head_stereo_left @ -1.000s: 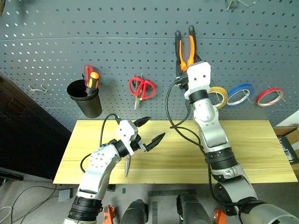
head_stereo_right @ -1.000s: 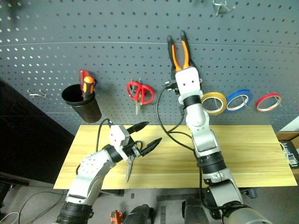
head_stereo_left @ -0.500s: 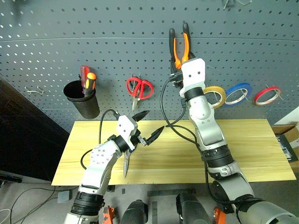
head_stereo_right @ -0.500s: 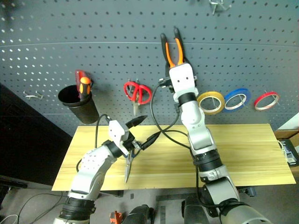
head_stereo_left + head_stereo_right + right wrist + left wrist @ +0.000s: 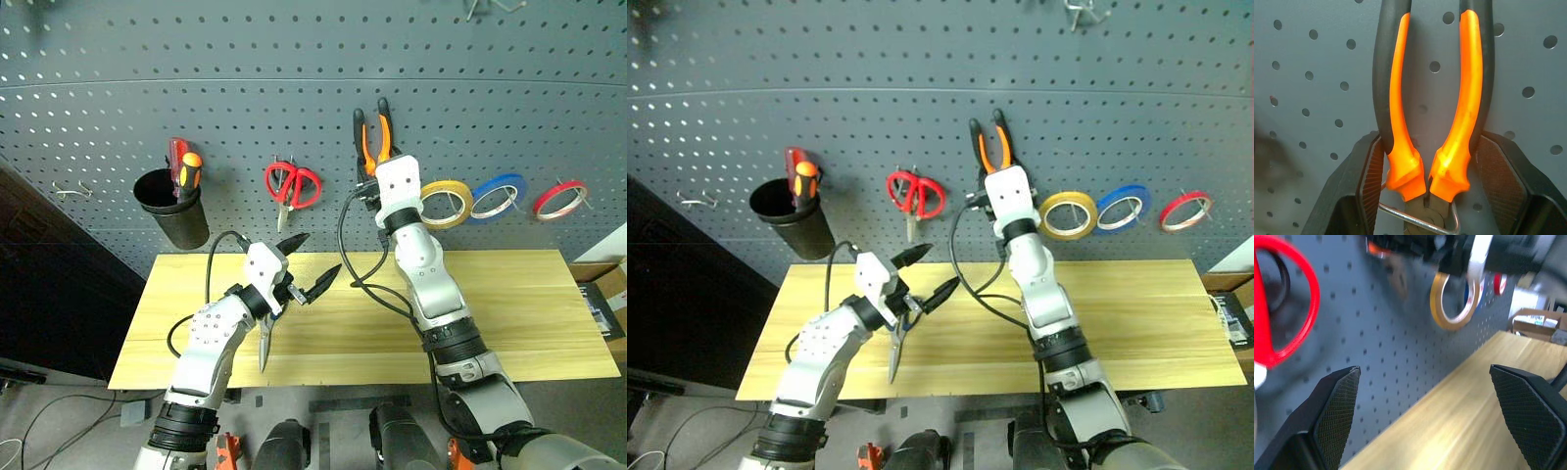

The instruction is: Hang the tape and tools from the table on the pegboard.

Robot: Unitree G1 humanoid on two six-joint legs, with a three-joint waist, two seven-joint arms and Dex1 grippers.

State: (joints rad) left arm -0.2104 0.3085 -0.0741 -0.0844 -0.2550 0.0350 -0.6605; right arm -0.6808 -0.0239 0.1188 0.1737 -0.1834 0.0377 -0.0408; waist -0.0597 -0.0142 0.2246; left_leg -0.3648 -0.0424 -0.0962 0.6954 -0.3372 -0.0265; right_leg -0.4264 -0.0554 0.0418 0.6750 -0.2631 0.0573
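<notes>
The pegboard (image 5: 294,59) is bare above the pliers (image 5: 372,132); the desk (image 5: 519,304) lies below them. The right claw (image 5: 1425,181) grips the orange-and-black pliers against the board, handles toward 12 o'clock, long axis upright. The left claw (image 5: 312,264) stands open, empty, over the desk.

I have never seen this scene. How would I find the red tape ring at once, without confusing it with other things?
Look at the dark grey pegboard behind the wooden table. To the right of the pliers that the right gripper holds, three tape rings hang in a row. The red tape ring is farthest right, after the yellow and blue ones.
</notes>
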